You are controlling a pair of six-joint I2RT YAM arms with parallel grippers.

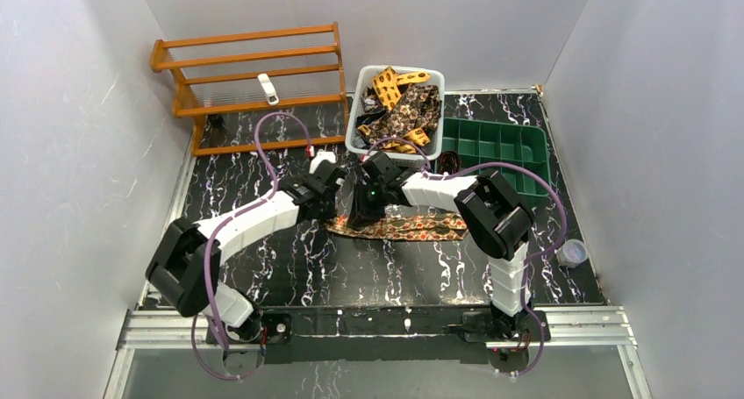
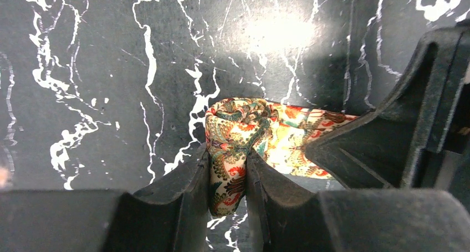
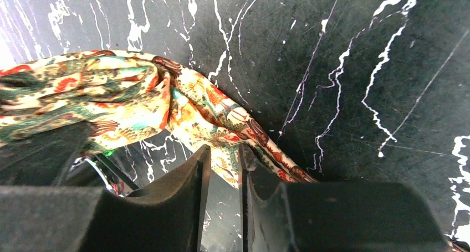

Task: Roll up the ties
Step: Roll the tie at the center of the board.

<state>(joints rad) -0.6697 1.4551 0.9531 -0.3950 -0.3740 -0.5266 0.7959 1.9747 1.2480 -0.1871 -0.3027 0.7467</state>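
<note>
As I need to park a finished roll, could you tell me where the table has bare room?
Free: the strip between the tie and the table's front edge; the patch in front of the wooden rack. Crowded: the centre, where left gripper and right gripper meet, and the back with basket and green tray.

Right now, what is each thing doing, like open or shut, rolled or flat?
tie, mostly flat, one end folded up, not rolled yet
left gripper, shut on the tie's folded end
right gripper, opening on the tie further along
white basket, heaped with loose ties
</note>
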